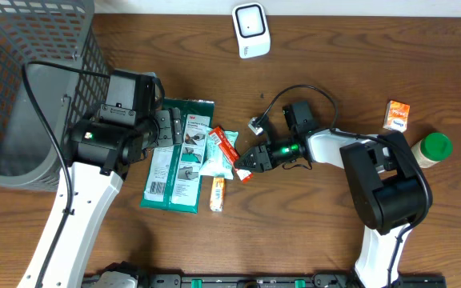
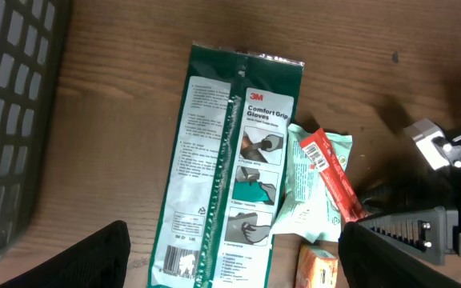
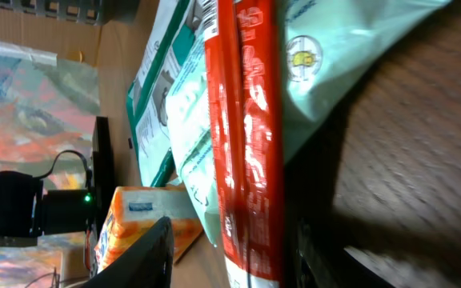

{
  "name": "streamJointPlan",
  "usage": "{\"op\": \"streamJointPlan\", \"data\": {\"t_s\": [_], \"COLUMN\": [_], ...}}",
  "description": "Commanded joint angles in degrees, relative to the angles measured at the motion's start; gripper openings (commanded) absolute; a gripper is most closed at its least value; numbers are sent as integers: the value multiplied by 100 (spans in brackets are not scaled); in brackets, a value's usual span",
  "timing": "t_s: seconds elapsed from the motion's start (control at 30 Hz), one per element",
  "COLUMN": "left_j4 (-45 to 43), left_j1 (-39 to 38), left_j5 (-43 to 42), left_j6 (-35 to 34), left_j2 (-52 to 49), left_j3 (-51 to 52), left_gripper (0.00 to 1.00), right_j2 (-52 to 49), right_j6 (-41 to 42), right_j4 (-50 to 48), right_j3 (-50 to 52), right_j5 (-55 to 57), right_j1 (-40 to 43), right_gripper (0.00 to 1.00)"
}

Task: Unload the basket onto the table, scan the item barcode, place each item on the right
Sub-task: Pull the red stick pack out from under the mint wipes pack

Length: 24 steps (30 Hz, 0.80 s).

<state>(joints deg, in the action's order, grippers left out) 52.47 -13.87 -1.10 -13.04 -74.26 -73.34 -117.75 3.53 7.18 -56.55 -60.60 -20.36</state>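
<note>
Pick-up step: the right gripper (image 1: 244, 168) straddles the red packet (image 1: 230, 152) beside the gloves pack (image 1: 178, 156); whether it is clenched I cannot tell. The left gripper (image 2: 238, 252) hangs released above that pack. Next, the packet's barcode must face the white scanner (image 1: 251, 30).

Soft, even light falls from above in the overhead view. The wooden table (image 1: 310, 48) shows no hard glare, only faint, soft-edged shadows, and the white scanner (image 1: 250, 30) is nearly washed out. From my left wrist the glove pack (image 2: 230, 160) is crisp, with a glint along its top seal, while my left fingers (image 2: 78, 260) are black, unlit shapes. My right wrist camera sits too close, so the red packet (image 3: 246, 144) is smeared and soft, with deep shadow to its right.
</note>
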Motion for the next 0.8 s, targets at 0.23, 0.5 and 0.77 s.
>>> {"op": "streamJointPlan", "data": {"t_s": [0.23, 0.5, 0.77], "left_j4": [2, 2, 2], "left_j1": [31, 31, 31], "left_j5": [70, 70, 70], "left_j6": [79, 79, 79], "left_j2": [-22, -22, -22], "left_j3": [-72, -72, -72], "left_gripper": [84, 84, 84], "right_j2": [-131, -131, -131], "right_j6": [35, 94, 92], "right_j4": [-76, -76, -133], "right_j3": [39, 39, 37], "right_j5": [63, 57, 55], "right_j1": [-127, -192, -203], "right_gripper": [30, 18, 1]}}
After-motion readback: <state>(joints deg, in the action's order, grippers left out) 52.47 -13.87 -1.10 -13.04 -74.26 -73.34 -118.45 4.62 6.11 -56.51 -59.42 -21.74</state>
